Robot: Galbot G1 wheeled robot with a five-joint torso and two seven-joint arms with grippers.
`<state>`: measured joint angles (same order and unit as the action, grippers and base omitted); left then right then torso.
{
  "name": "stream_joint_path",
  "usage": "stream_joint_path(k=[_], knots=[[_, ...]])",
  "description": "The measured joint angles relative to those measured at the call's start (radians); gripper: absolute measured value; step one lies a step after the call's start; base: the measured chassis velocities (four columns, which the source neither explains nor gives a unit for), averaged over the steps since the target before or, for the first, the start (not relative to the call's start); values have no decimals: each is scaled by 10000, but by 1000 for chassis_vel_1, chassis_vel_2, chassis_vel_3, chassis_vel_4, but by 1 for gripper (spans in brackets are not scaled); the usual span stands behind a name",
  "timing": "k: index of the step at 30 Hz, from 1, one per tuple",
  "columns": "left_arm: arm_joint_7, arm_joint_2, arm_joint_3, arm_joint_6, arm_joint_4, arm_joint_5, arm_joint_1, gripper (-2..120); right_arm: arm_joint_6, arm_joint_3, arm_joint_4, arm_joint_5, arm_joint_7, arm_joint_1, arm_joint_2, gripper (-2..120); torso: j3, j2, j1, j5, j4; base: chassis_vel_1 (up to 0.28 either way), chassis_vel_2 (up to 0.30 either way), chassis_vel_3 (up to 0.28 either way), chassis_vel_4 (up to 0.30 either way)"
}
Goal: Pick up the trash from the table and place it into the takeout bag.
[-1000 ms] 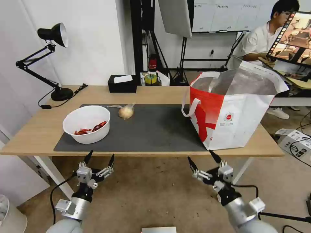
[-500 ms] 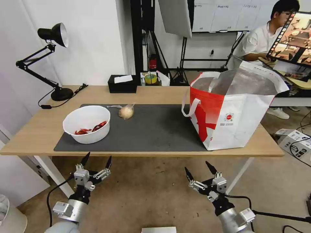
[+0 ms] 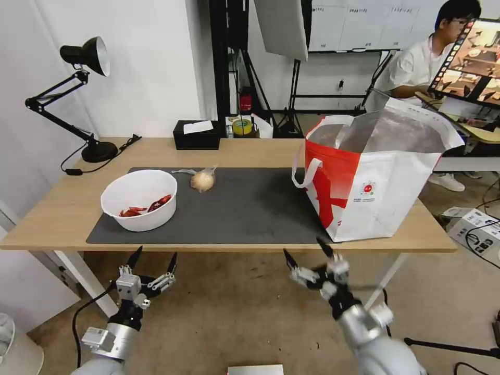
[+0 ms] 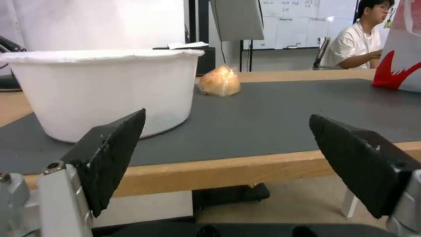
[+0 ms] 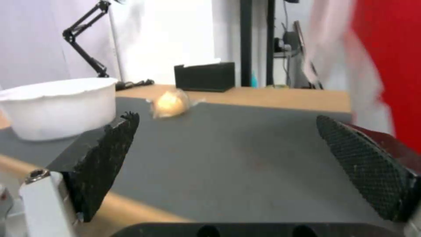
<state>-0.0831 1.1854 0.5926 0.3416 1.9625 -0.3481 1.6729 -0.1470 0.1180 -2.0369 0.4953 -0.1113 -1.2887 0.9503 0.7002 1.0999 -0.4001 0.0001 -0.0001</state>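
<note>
Two pieces of trash lie on the table's (image 3: 250, 151) dark mat. A white bowl (image 3: 139, 199) with red scraps sits at the left, and a knotted clear bag around a tan lump (image 3: 202, 179) lies behind it. The white-and-red takeout bag (image 3: 375, 174) stands open at the table's right end. Both grippers are held a little above table height in front of the table's front edge. My left gripper (image 3: 154, 256) is open before the bowl (image 4: 105, 89). My right gripper (image 3: 308, 251) is open near the bag's front corner. The lump (image 5: 169, 103) and bowl (image 5: 57, 107) also show in the right wrist view.
A black desk lamp (image 3: 83, 94) stands at the table's back left. A black tissue box (image 3: 197, 134) sits at the back edge. Tripods, a cardboard box (image 3: 476, 229) and cables crowd the floor to the right.
My right gripper has swung left and slightly up towards the table's front edge. My left gripper has sunk a little. Nothing on the table has moved.
</note>
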Motion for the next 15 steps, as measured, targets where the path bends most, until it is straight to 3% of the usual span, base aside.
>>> stream_joint_path(k=[2,7,9,10,13,15], knots=[[-1,12,63,-27,67,11,17,100,374,-929,431,389,-337,1654,32,100,0,1,0,-3,2,0,0,0,0],[27,48,151,-70,115,27,17,100,684,-1790,1021,748,-536,3195,216,100,1,0,-1,-4,3,0,0,0,0],[51,60,247,-101,130,20,38,100,851,-2969,1995,1101,-865,4779,641,100,1,-1,0,4,1,0,0,0,0],[51,60,247,-101,130,20,38,100,851,-2969,1995,1101,-865,4779,641,100,1,-1,0,4,1,0,0,0,0],[59,-1,305,-96,6,-29,8,100,996,-4302,3734,1808,-1317,7066,1546,100,1,-1,-1,-2,5,0,0,0,0],[74,-1,309,-87,-46,-35,-28,100,1029,-4541,4167,1985,-1404,7517,1779,100,1,-1,-1,-1,4,0,0,0,0]])
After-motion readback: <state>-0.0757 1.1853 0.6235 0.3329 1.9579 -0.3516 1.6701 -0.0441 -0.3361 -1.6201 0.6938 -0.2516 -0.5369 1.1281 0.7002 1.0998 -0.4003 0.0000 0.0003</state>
